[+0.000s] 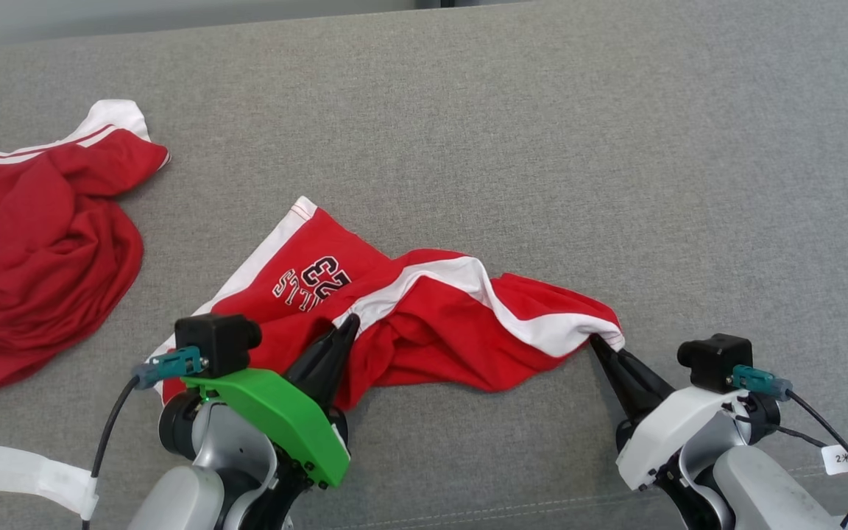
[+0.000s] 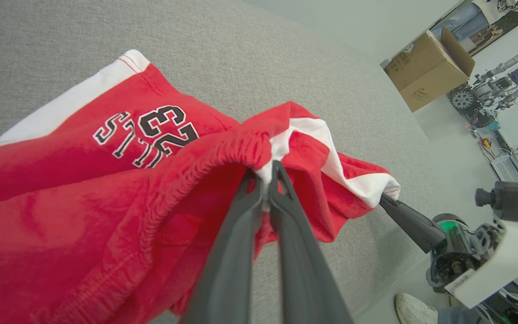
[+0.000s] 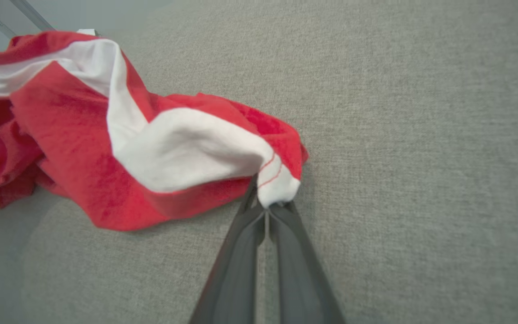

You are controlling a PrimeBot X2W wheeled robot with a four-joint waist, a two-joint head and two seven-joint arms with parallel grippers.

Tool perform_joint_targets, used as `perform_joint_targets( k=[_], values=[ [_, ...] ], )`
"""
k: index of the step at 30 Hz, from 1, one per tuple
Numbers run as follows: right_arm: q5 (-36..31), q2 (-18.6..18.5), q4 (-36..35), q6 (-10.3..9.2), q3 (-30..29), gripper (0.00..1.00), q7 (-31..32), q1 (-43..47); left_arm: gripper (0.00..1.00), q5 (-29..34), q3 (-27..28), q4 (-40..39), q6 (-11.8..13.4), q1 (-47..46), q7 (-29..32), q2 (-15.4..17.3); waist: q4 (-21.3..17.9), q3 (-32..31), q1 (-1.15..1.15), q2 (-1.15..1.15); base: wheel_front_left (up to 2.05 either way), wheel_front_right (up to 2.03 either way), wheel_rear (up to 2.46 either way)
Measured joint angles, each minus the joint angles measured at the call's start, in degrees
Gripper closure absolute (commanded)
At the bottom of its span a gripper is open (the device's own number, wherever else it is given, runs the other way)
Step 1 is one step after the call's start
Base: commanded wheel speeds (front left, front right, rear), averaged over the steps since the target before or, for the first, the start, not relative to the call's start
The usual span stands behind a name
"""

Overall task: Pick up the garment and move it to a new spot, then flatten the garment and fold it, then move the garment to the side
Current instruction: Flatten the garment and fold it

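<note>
The garment [image 1: 424, 324] is a pair of red shorts with white side stripes and a black "23" print, lying crumpled on the grey cushion [image 1: 542, 147]. My left gripper [image 1: 350, 322] is shut on its gathered waistband near the middle; in the left wrist view the garment [image 2: 106, 189] bunches around my left gripper [image 2: 265, 173], whose fingertips pinch red and white cloth. My right gripper [image 1: 595, 340] is shut on the white corner at the garment's right end. In the right wrist view my right gripper [image 3: 268, 202] clamps that white hem of the garment [image 3: 151, 148].
A second red garment with white trim [image 1: 34, 250] lies in a heap at the left of the cushion. A strip of white tape [image 1: 26, 475] hangs by my left arm. Beyond the cushion's edge stand a cardboard box [image 2: 427, 67] and a person's shoe [image 2: 414, 308].
</note>
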Motion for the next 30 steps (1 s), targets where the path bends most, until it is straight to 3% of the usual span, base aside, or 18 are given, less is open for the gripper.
perform_joint_targets(
  k=[5, 10, 15, 19, 20, 26, 30],
  values=[
    [4.1, 0.1, -2.8, 0.54, 2.4, 1.0, 2.6, -1.6, 1.0, 0.0, 1.9, -0.1, 0.0, -0.4, 0.5, 0.7, 0.1, -0.8, 0.0, 0.0, 0.0, 0.0, 0.0],
    [10.6, -4.1, -11.0, 0.59, 7.7, 1.0, 11.2, -9.4, 1.0, 0.0, 4.0, -1.8, -0.6, -3.7, 4.1, 6.3, -0.7, -2.1, 0.0, 0.0, 0.0, 0.0, 0.0],
    [19.9, -12.5, -16.8, 0.58, 2.2, 1.0, 21.6, -17.0, 1.0, -2.3, 6.1, -5.6, -2.4, -12.1, 10.9, 11.1, -1.0, -4.2, 0.0, 0.0, 0.0, 0.0, 0.0],
    [28.0, -15.0, -22.3, 0.57, -2.0, 1.0, 30.3, -20.5, 1.0, -5.9, 7.5, -10.5, -3.3, -18.2, 16.9, 13.2, -0.9, -6.5, 0.0, 0.0, 0.0, 0.0, 0.0],
    [28.0, -15.0, -22.3, 0.57, -2.0, 1.0, 30.3, -20.5, 1.0, -5.9, 7.5, -10.5, -3.3, -18.2, 16.9, 13.2, -0.9, -6.5, 0.0, 0.0, 0.0, 0.0, 0.0],
    [39.9, -15.2, -38.4, 0.56, -6.3, 1.0, 32.6, -20.6, 1.0, -13.4, 9.0, -18.8, -3.5, -18.2, 21.7, 12.6, -1.0, -8.7, 0.0, 0.0, 0.0, 0.0, 0.0],
    [42.9, -18.6, -46.4, -0.18, -12.7, 1.0, 33.6, -18.5, 1.0, -17.6, 10.6, -25.0, -2.9, -18.1, 25.2, 13.2, -2.0, -9.2, 0.0, 0.0, 0.0, 0.0, 0.0]
  ],
)
